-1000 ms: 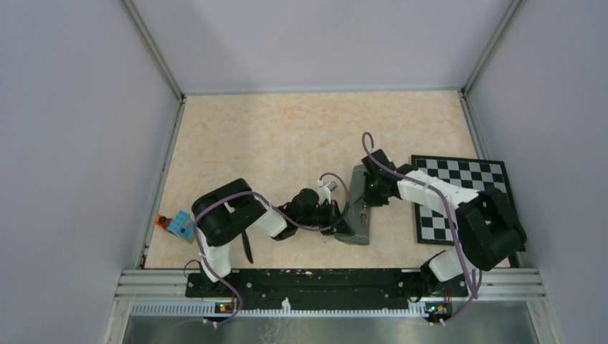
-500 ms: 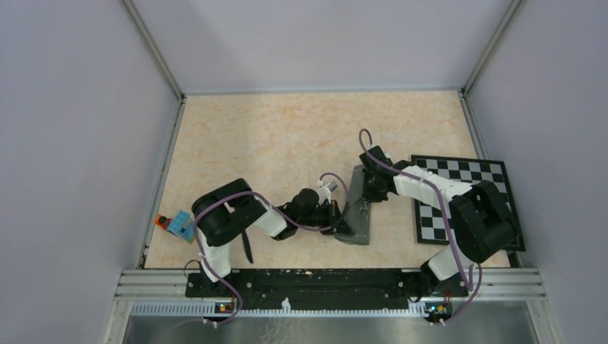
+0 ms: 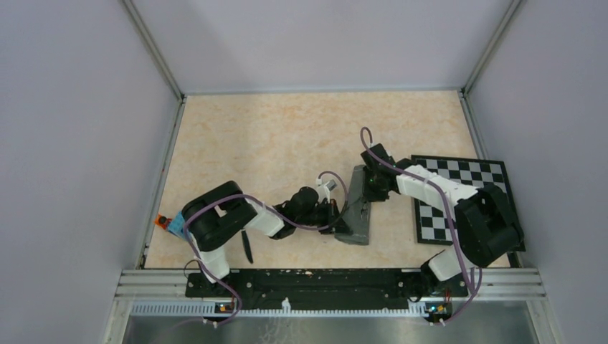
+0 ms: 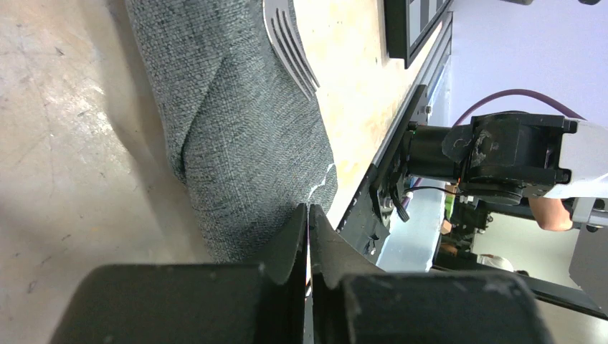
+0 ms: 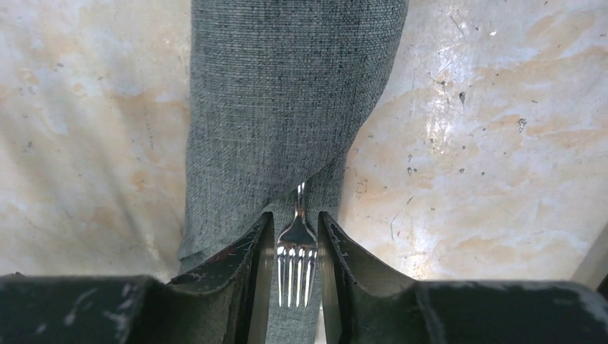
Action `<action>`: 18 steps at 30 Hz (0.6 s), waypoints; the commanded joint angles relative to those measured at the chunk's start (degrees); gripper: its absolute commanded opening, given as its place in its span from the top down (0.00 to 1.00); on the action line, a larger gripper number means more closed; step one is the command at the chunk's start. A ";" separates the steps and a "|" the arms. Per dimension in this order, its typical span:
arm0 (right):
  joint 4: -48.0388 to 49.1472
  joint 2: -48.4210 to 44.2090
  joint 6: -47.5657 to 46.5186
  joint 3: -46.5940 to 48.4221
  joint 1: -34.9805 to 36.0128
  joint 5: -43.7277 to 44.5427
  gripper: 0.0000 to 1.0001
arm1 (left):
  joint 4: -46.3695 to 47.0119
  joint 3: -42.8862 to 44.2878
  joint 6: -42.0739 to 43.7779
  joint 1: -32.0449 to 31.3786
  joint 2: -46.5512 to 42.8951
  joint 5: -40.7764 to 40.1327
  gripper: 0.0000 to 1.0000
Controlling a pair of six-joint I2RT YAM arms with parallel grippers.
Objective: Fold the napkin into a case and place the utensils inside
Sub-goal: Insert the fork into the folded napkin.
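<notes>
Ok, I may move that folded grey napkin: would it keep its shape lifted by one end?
Probably not: the napkin is soft woven cloth, so it would likely sag. The fork, smooth metal with tines sticking out, might slide free.

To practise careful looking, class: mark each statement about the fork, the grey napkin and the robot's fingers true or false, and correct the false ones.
1. The fork pokes its tines out of the folded napkin. True.
2. The right fingers clamp the fork. False: they stand apart, flanking its tines.
3. The left fingers are shut. True.
4. The napkin lies on the checkered board. False: it lies on the table, left of the board.
</notes>
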 commanded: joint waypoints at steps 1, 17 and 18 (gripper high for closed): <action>-0.99 -4.84 -1.43 1.18 -0.65 -1.15 0.71 | -3.21 0.50 2.14 -0.34 -4.93 -1.66 0.94; 1.95 -26.12 -15.94 -5.62 -0.58 -18.41 0.44 | -60.85 2.98 12.78 2.86 -44.05 -28.62 0.17; 3.08 -26.84 -15.39 -6.34 -0.60 -19.65 0.43 | -67.53 3.30 11.32 4.20 -46.89 -32.84 0.12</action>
